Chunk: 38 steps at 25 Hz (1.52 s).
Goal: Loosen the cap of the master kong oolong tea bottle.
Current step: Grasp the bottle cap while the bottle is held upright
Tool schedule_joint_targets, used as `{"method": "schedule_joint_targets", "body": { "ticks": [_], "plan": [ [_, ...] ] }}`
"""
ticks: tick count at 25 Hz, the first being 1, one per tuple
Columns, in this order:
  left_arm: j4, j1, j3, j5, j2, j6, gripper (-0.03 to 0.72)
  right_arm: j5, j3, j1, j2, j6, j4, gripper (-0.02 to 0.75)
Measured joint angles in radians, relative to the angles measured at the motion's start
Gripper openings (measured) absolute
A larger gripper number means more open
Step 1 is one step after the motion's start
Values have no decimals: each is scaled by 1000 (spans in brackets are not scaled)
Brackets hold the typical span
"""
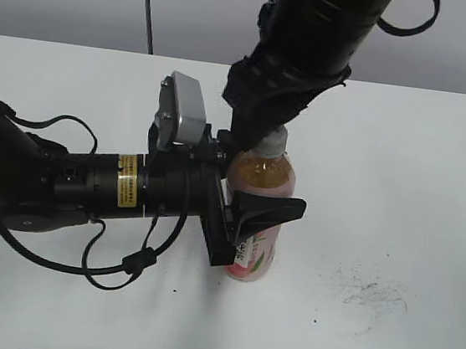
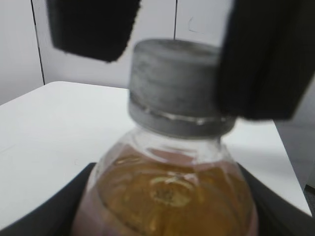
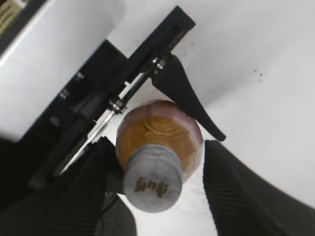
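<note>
The master kong oolong tea bottle [image 1: 263, 176] stands upright on the white table, amber tea showing above its pink label. My left gripper [image 1: 257, 219] reaches in from the left and is shut on the bottle's body; in the left wrist view its dark jaws hug the bottle [image 2: 165, 196] at both lower corners. The grey ribbed cap [image 1: 272, 142] [image 2: 174, 93] [image 3: 152, 183] sits on the neck. My right gripper [image 3: 155, 194] comes down from above and stands open round the cap. A white gap shows between the cap and the right finger [image 3: 246, 196].
The white table [image 1: 403, 160] extends all round the bottle, with dark smudges [image 1: 371, 291] to the right. The left arm's cable [image 1: 112, 270] loops toward the front edge. A thin pole [image 1: 149, 5] stands behind the table.
</note>
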State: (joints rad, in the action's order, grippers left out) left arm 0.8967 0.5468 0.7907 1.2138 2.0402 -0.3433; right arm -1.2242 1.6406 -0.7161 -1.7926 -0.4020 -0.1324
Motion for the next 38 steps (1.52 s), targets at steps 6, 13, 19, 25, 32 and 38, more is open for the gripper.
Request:
{"method": "schedule_joint_targets", "body": {
  "ticks": [6, 13, 19, 25, 32, 38],
  "plan": [
    [0, 0, 0, 0, 0, 0, 447, 0, 0, 0, 0, 276, 8, 460],
    [0, 0, 0, 0, 0, 0, 447, 1, -57, 0, 0, 336, 9, 456],
    [1, 0, 0, 0, 0, 0, 447, 0, -48, 0, 0, 339, 16, 369],
    [1, 0, 0, 0, 0, 0, 447, 0, -29, 0, 0, 339, 19, 356],
    [0, 0, 2, -2, 0, 0, 447, 0, -28, -4, 0, 289, 19, 284],
    [-2, 0, 2, -2, 0, 0, 447, 1, -27, -4, 0, 48, 18, 280]
  ]
}}
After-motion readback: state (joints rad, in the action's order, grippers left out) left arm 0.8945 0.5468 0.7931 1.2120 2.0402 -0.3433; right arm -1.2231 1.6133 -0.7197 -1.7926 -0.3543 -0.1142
